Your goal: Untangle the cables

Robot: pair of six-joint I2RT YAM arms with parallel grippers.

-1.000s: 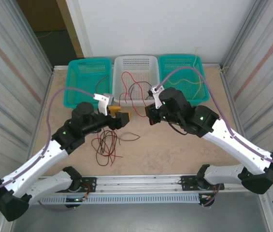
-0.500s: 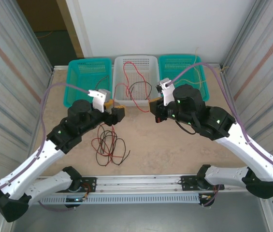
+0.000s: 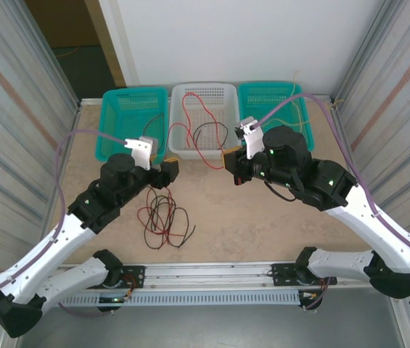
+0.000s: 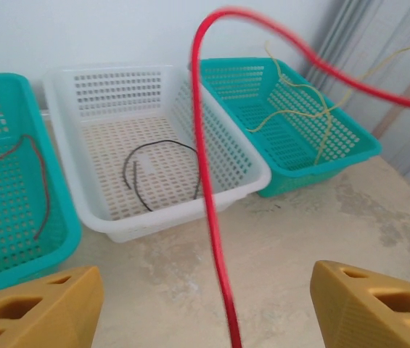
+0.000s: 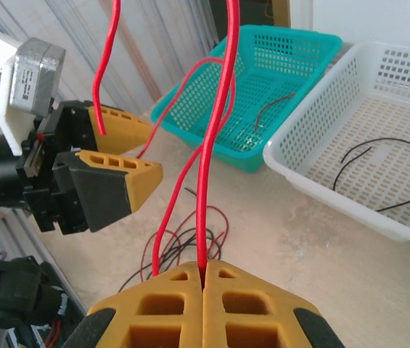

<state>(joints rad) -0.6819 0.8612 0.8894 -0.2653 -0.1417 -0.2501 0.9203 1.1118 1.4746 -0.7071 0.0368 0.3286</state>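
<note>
Beige bench [image 3: 263,217] carries three baskets along its far edge. The right gripper [image 5: 203,279] has its jaws closed on a red cable [image 4: 203,167], which arches up over the white basket [image 3: 205,87] in the middle. The left gripper [image 3: 167,168] hangs with jaws wide apart, the red cable running between them. Near the left arm, a tangle of red and black cables [image 3: 162,217] lies on the bench.

Cable tangle [image 3: 161,217] on table [image 3: 263,232] — middle basket [image 3: 205,88] behind it
</note>
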